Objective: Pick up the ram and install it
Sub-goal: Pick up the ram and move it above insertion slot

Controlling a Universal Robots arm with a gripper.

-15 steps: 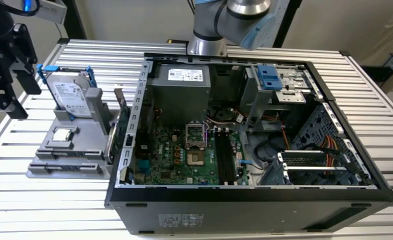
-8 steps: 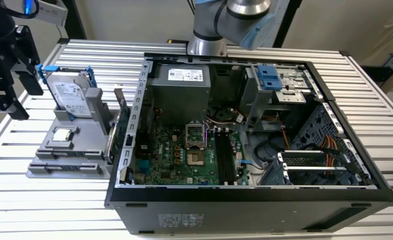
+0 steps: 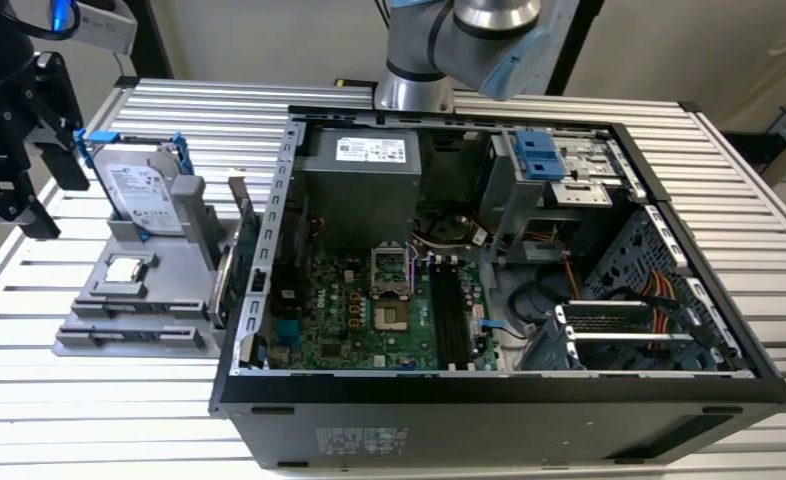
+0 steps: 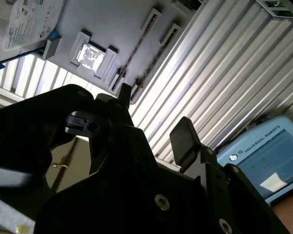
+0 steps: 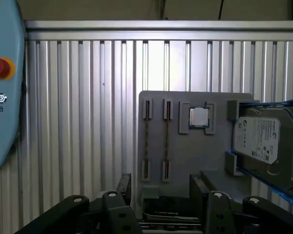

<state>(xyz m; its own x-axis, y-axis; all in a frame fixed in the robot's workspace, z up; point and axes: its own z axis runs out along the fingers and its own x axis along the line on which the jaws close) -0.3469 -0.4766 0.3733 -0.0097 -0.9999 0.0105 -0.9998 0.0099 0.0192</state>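
Two thin ram sticks (image 5: 146, 141) stand on edge in slots of a grey holder (image 5: 185, 161), side by side; in the second wrist view the ram (image 4: 136, 56) appears as narrow strips. In the exterior view the ram (image 3: 133, 318) sits at the holder's front end. My gripper (image 5: 161, 192) hangs above the holder, open, with nothing between its black fingers (image 5: 124, 187). In the exterior view the gripper (image 3: 40, 150) is high at the left edge, apart from the holder. The motherboard's long black slots (image 3: 449, 315) lie inside the open computer case (image 3: 253, 300).
On the holder also rest a square silver CPU chip (image 5: 199, 117), a hard drive (image 3: 140, 190) in a blue-edged bracket, and a green card (image 3: 228, 275) beside the case wall. A teach pendant (image 5: 0, 87) lies on the ribbed aluminium table (image 5: 78, 97).
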